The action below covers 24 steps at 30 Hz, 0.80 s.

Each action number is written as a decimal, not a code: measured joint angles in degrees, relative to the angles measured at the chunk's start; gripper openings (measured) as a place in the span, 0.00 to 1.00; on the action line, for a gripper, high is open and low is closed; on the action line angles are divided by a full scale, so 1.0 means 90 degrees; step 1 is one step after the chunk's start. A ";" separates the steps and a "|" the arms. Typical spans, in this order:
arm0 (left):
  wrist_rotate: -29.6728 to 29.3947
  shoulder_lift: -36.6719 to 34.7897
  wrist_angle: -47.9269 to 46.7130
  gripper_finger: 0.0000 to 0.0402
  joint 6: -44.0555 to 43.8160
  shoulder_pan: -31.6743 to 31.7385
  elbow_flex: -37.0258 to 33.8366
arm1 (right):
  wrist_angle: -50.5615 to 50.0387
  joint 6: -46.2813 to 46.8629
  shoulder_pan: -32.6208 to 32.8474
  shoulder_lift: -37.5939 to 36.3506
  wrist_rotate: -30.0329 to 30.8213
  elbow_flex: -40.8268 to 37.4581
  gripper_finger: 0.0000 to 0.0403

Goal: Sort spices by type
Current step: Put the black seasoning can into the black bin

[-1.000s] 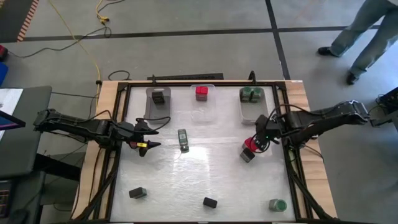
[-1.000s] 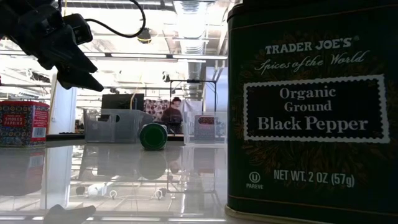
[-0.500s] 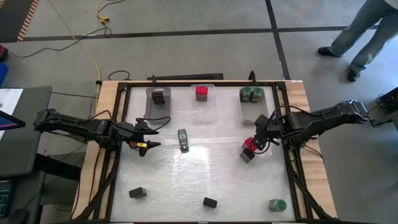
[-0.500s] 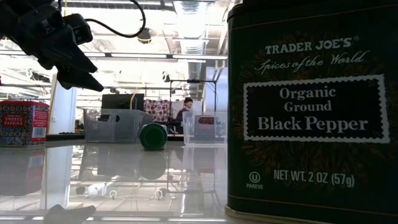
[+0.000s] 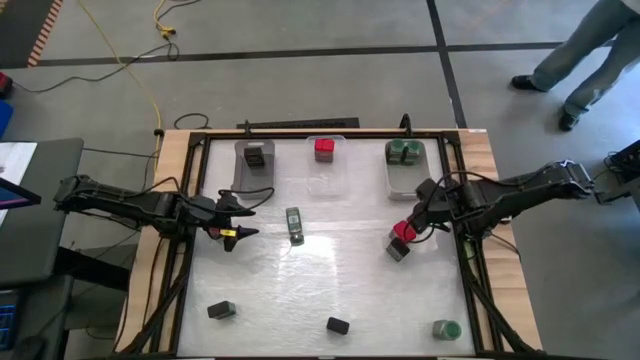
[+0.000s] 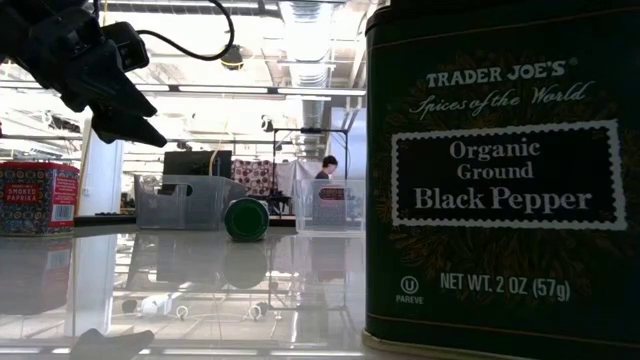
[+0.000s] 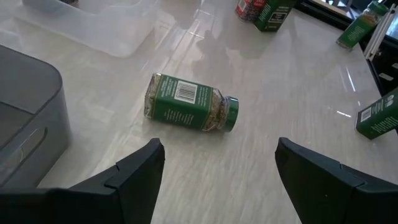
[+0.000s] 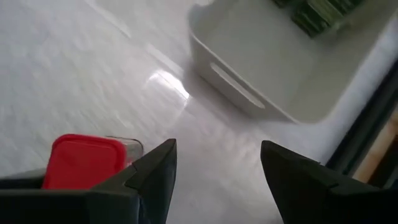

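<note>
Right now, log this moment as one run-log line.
left gripper: open, facing lying green-lidded jar | right gripper: open, beside red-lidded box | bins: partly filled

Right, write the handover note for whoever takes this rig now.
Left gripper: open, empty, at the table's left side, facing a green jar lying on its side mid-table.
Right gripper: open, holding nothing, beside the red box and the dark container touching it, right of centre.
Done: black boxes in the left bin, one red in the middle bin, green jars in the right bin.
Left: the lying jar, the red box and its dark neighbour, plus three along the near edge: two black boxes and a green jar.
</note>
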 joint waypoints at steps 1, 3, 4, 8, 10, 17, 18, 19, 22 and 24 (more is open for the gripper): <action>0.0000 0.0000 0.0000 0.73 0.0041 0.0000 0.0000 | -0.0047 0.0191 0.0000 0.0000 0.0000 0.0000 0.65; 0.0000 0.0000 0.0002 0.73 0.0168 -0.0002 0.0000 | -0.0130 0.0493 0.0085 0.0000 -0.0014 0.0000 0.65; 0.0000 0.0000 0.0002 0.73 0.0196 -0.0001 0.0000 | -0.0164 0.0564 0.0172 0.0000 -0.0036 0.0000 0.65; 0.0000 0.0000 0.0002 0.73 0.0191 0.0000 0.0000 | -0.0155 0.1093 0.0710 0.0003 -0.0155 0.0000 0.65; 0.0000 0.0000 0.0005 0.73 0.0189 -0.0002 0.0000 | -0.0167 0.1486 0.1059 0.0012 -0.0165 0.0000 0.65; 0.0000 0.0000 0.0005 0.73 0.0178 -0.0001 0.0000 | -0.0177 0.3421 0.2386 0.0036 -0.0248 0.0001 0.65; 0.0000 0.0000 0.0005 0.73 0.0178 -0.0002 0.0000 | -0.0178 0.3693 0.2561 0.0068 -0.0283 0.0002 0.65; 0.0000 0.0000 0.0005 0.73 0.0178 0.0000 0.0000 | -0.0179 0.3951 0.2735 0.0118 -0.0320 0.0002 0.65; 0.0000 0.0000 0.0005 0.73 0.0178 0.0000 0.0000 | -0.0156 0.4591 0.3176 0.0318 -0.0401 0.0002 0.65; 0.0000 0.0000 0.0005 0.73 0.0177 -0.0002 0.0000 | -0.0059 0.4923 0.3394 0.0489 -0.0425 0.0002 0.65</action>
